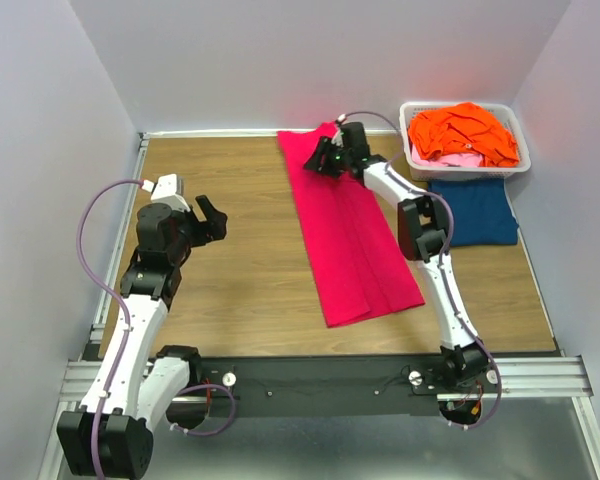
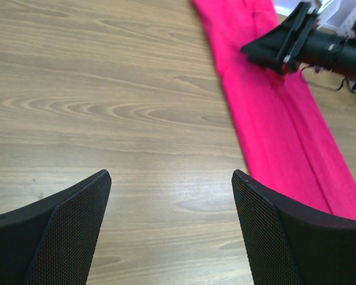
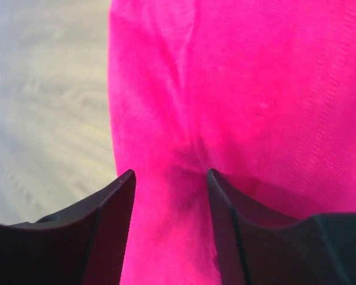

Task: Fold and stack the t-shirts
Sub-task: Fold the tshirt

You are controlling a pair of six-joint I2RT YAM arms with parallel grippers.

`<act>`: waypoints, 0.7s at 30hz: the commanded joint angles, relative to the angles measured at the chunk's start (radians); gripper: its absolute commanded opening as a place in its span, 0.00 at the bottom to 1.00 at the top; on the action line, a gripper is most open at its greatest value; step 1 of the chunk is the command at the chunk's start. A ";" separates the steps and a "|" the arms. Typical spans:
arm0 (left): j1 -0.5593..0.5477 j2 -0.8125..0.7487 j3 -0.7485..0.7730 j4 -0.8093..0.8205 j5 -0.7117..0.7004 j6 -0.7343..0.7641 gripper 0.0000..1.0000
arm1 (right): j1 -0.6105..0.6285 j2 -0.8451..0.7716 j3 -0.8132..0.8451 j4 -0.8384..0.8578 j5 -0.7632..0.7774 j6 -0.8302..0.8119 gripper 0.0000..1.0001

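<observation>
A bright magenta-pink t-shirt [image 1: 350,235] [image 2: 279,107] [image 3: 255,89] lies folded into a long strip down the middle of the table. My right gripper [image 1: 325,160] [image 3: 171,173] is low over the strip's far end. Its jaws stand apart with pink cloth under and between them, not pinched. My left gripper [image 1: 212,215] [image 2: 172,178] hangs wide open over bare wood, left of the strip, holding nothing. A dark blue t-shirt [image 1: 472,212] lies folded flat at the right. An orange t-shirt [image 1: 462,133] and a pale pink one [image 1: 460,160] sit bunched in the basket.
The white plastic basket [image 1: 412,108] stands at the far right corner, just behind the blue shirt. Grey walls close in the table on the left, back and right. In the left wrist view the right gripper [image 2: 285,47] shows over the pink cloth.
</observation>
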 commanded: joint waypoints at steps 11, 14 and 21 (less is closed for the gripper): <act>-0.157 0.097 -0.029 0.044 0.063 -0.066 0.89 | -0.034 -0.427 -0.278 -0.083 0.034 -0.148 0.65; -0.190 0.100 -0.042 0.056 0.050 -0.092 0.89 | -0.036 -0.627 -0.553 -0.112 0.057 -0.164 0.62; -0.280 0.146 -0.064 0.069 0.032 -0.141 0.87 | 0.036 -0.972 -1.076 -0.219 0.057 -0.179 0.44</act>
